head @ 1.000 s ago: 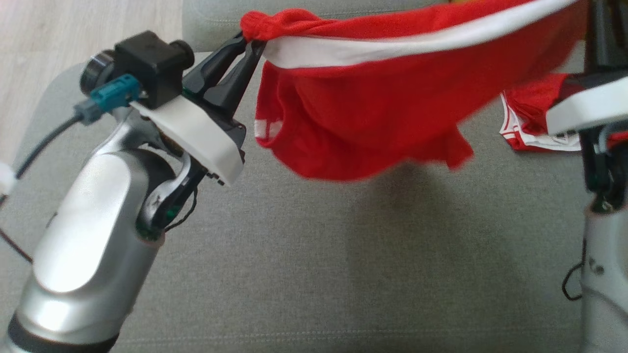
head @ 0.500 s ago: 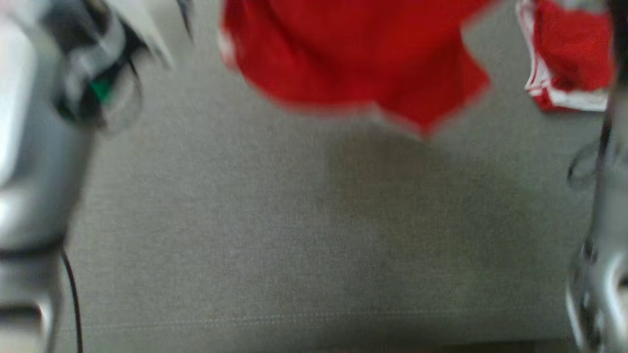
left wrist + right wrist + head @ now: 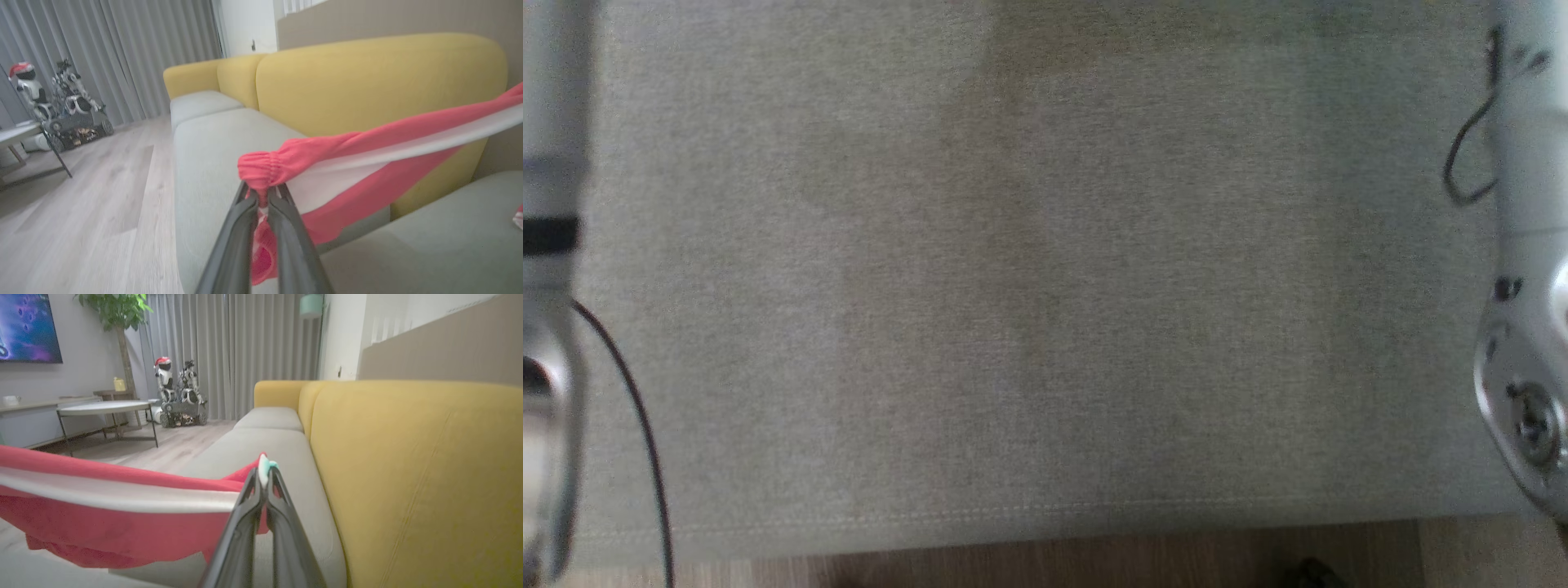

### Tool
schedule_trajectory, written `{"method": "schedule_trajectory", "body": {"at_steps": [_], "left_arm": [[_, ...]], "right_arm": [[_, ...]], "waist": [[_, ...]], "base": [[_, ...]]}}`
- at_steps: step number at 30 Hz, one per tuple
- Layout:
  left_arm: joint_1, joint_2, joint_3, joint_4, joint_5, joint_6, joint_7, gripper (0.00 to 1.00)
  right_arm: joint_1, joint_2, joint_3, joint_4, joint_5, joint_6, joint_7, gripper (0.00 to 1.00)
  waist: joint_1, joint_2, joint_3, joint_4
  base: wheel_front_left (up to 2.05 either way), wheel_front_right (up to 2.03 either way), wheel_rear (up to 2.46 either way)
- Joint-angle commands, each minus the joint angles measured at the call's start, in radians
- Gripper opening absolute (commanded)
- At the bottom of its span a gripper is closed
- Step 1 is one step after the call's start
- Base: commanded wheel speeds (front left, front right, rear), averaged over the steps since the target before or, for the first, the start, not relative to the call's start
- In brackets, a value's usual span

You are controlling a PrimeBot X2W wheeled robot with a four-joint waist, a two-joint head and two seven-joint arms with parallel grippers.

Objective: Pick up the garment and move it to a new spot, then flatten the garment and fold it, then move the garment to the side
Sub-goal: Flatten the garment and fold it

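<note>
Clamped in the left pincer [image 3: 263, 192], lower centre of the left wrist view: the gathered elastic end of a red fabric garment with a white band [image 3: 367, 143], fingers together on the cloth. Stretched from there to the right edge of that frame, clear of the grey upholstered sofa seat [image 3: 212, 134] and in front of the yellow padded backrest [image 3: 367, 81]. Clamped in the right pincer [image 3: 264, 473], centre of the right wrist view: the garment's opposite end, fingers together, cloth spanning to the left edge and sagging at lower left. In the blurred head view: grey seat fabric across the middle, pale silver left forearm [image 3: 547, 327] at the left edge, right forearm [image 3: 1527, 327] at the right edge, wooden floor [image 3: 1013, 563] along the bottom. Upper left of the left wrist view: grey pleated curtains [image 3: 102, 49].
</note>
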Motion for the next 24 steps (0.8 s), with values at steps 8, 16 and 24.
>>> {"method": "schedule_trajectory", "body": {"at_steps": [8, 16, 24], "left_arm": [[0.115, 0.005, -0.106, 0.130, -0.004, -0.006, -0.116, 0.00], [0.328, 0.022, -0.304, 0.181, -0.064, -0.007, -0.170, 0.00], [0.482, 0.037, -0.432, 0.191, -0.111, -0.007, -0.206, 0.00]], "right_arm": [[0.087, 0.022, 0.105, 0.222, 0.088, 0.007, -0.046, 0.00], [0.210, -0.007, 0.242, 0.375, 0.160, 0.007, -0.001, 0.00], [0.366, -0.122, 0.445, 0.355, 0.349, 0.007, 0.152, 0.00]], "waist": [[-0.0005, 0.0001, -0.018, 0.037], [-0.0005, 0.0001, -0.115, 0.070], [-0.0005, 0.0001, -0.233, 0.096]], "base": [[0.00, 0.00, 0.00], [0.00, 0.00, 0.00], [0.00, 0.00, 0.00]]}}
